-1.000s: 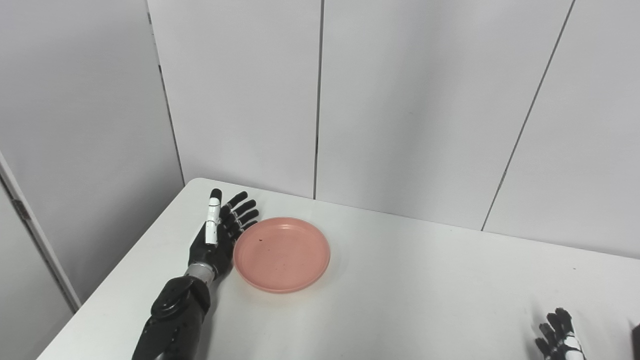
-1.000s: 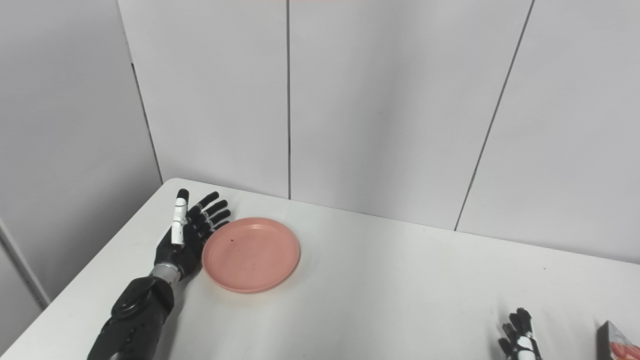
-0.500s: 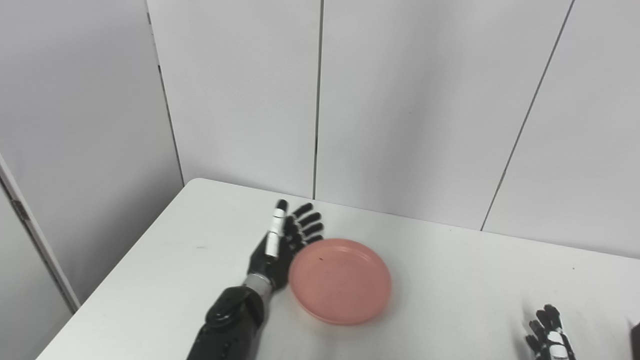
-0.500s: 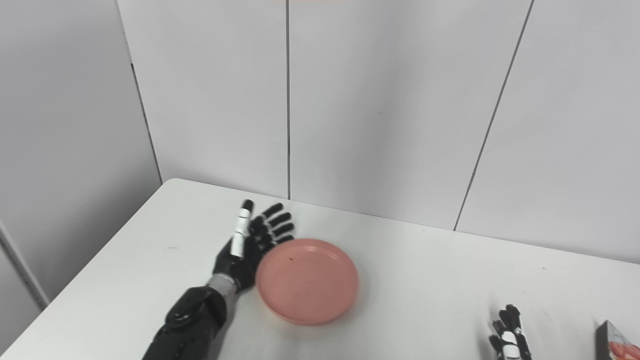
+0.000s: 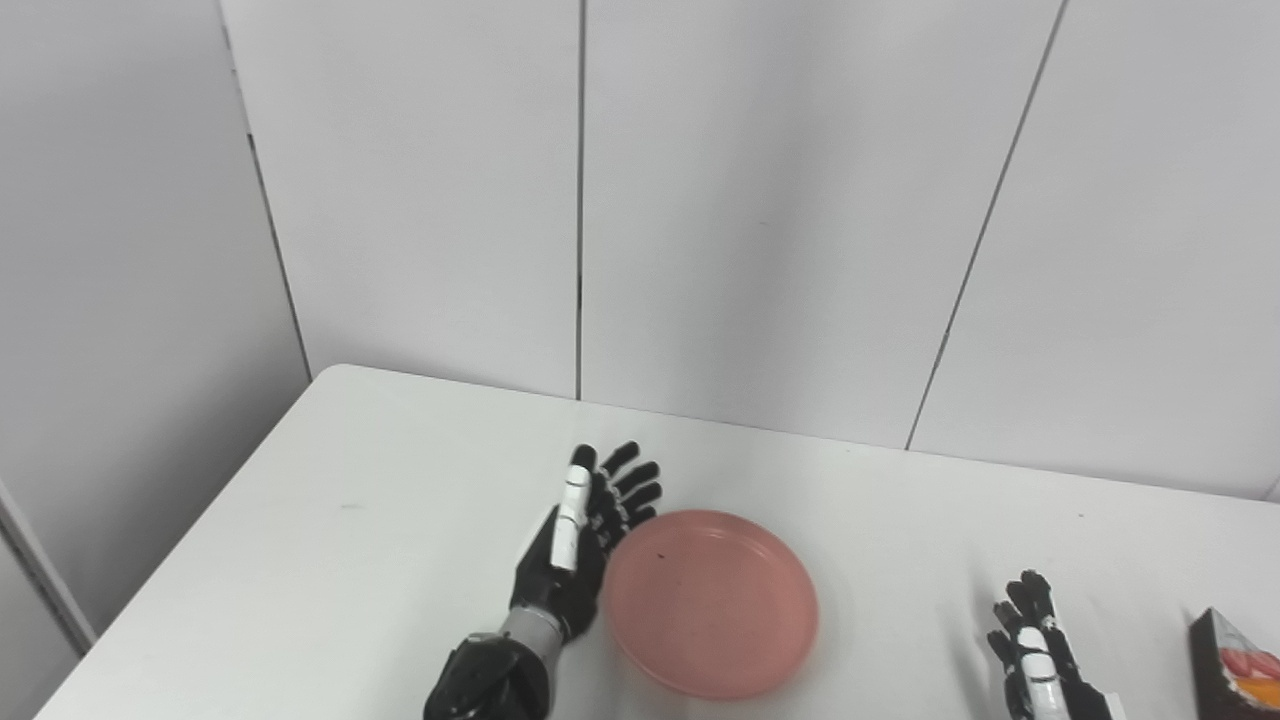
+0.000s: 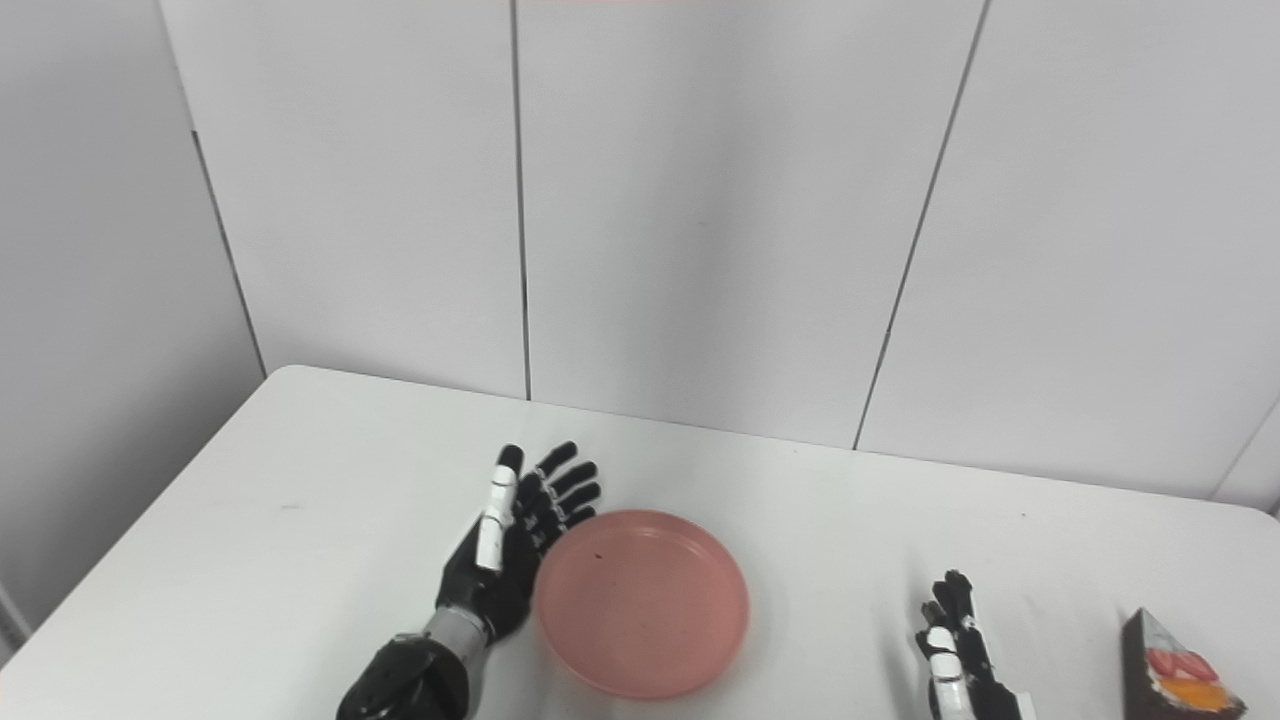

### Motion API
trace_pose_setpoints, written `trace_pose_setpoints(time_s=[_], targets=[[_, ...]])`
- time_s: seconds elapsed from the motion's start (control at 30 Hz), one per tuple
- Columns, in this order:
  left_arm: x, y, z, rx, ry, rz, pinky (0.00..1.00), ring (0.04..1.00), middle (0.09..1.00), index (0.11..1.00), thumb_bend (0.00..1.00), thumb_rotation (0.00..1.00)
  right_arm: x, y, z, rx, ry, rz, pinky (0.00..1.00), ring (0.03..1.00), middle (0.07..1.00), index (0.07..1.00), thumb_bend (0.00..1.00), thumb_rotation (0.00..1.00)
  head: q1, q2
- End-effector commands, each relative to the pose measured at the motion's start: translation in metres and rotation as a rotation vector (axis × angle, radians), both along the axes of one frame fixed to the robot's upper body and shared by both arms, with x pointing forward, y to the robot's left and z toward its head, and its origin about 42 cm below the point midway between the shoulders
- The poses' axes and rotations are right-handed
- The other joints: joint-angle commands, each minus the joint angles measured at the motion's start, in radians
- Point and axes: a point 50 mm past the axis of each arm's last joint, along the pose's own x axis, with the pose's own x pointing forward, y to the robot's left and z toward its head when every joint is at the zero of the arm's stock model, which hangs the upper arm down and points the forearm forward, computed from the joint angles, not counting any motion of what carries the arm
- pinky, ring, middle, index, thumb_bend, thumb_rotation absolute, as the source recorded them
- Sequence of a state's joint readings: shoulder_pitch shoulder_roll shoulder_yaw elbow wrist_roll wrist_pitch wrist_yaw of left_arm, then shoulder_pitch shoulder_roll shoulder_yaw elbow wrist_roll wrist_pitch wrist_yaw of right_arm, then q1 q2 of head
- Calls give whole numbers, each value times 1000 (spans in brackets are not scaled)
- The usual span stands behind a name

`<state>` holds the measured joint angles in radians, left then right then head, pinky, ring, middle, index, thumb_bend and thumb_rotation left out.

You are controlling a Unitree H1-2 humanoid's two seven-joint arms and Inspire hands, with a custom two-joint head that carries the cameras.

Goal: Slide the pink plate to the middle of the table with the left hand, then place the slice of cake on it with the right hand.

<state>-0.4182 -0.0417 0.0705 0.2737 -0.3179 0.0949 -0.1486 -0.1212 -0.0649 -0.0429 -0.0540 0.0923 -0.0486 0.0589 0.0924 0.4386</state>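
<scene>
Left eye view: our left hand, fingers spread and holding nothing, pressed edge-on against the pink plate, which had slid from the table's left corner to near mid-table. Right eye view: our right hand waited open and empty just beside the slice of cake, untouched near the right edge; the camera had also swung rightward.

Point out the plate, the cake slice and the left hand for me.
plate (image 6: 645, 610), right eye view, bare middle of the dish.
cake slice (image 6: 1175, 675), right eye view, its topped upper face.
left hand (image 6: 500, 560), right eye view, its palm.
</scene>
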Motion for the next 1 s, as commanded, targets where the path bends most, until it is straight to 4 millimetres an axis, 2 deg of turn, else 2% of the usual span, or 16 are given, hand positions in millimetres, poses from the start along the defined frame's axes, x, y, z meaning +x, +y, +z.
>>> trace_pose_setpoints(time_s=[0.0,0.07,0.23,0.27,0.3,0.33,0.4,0.6,0.63,0.97], targets=[[-8,-9,-3,5,10,-35,965,926,918,917,720,992,1,4,12,-7,-43,-8,1000,978,988,998,362,824,-28,12],[-15,-13,-5,21,6,-54,965,935,934,935,705,996,2,11,11,0,-40,-17,1000,967,978,991,402,795,-69,31],[-29,-21,-8,33,-26,-74,977,957,956,952,685,1000,8,24,13,-28,-32,-11,1000,974,976,992,470,809,-165,81],[-33,-21,-7,41,-40,-74,978,958,960,953,679,1000,9,27,14,-34,-27,-9,1000,978,975,991,495,809,-206,106],[-35,-21,-8,44,-49,-71,987,965,971,963,669,1000,10,30,15,-35,-24,-6,1000,984,975,992,523,799,-206,106],[-38,-21,-7,38,-51,-67,991,970,978,971,670,994,11,33,17,-32,-29,-3,1000,987,977,993,539,786,-239,130],[-42,-21,-5,27,-49,-63,993,973,981,975,671,990,12,36,20,-28,-36,1,1000,989,977,993,547,781,-257,145],[-51,-27,-4,49,-41,-91,1000,997,999,999,667,991,14,40,24,-24,-46,-5,1000,983,969,979,551,776,-264,179],[-52,-28,-3,55,-44,-101,1000,999,1000,1000,671,981,14,40,26,-22,-45,-6,1000,986,969,978,559,773,-256,197],[-52,-42,-9,81,-50,-140,1000,1000,1000,1000,683,930,12,35,30,-27,-40,-14,1000,988,964,977,593,776,-228,195]])
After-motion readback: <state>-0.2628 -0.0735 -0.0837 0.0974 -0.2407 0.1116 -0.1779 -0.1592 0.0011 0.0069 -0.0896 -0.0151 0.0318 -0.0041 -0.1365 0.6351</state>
